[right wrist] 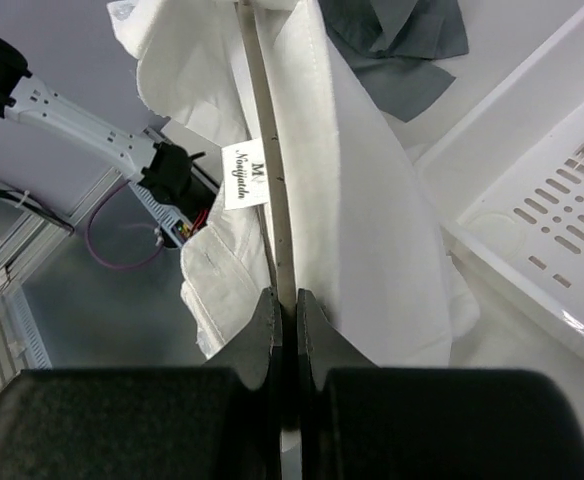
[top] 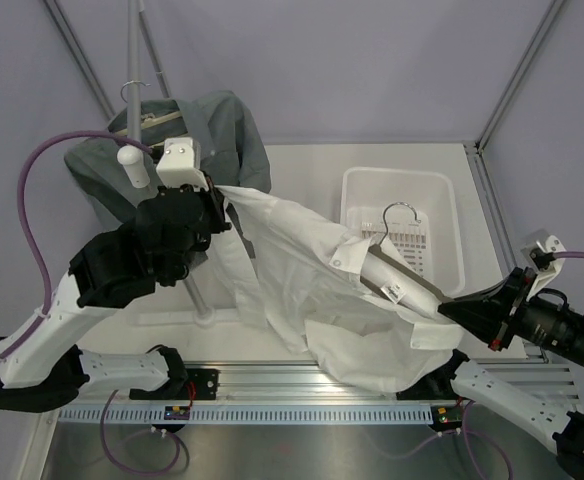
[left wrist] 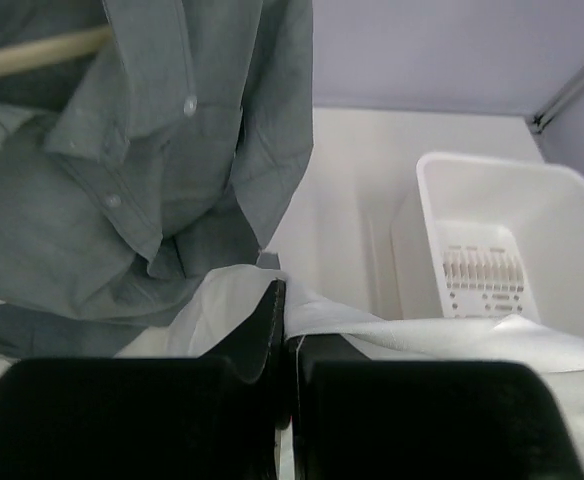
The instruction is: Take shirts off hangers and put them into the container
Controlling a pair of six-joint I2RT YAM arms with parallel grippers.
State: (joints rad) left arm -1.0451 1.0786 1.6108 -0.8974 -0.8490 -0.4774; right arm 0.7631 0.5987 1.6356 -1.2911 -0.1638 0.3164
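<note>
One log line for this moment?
left tool: shut on white shirt | right tool: shut on hanger | white shirt: draped on hanger | grey-green shirt: hanging, untouched | container: no shirt inside

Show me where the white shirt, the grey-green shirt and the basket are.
white shirt (top: 292, 262), top view, middle of its spread fabric.
grey-green shirt (left wrist: 172, 150), left wrist view, its buttoned front.
basket (top: 397, 174), top view, far rim.
</note>
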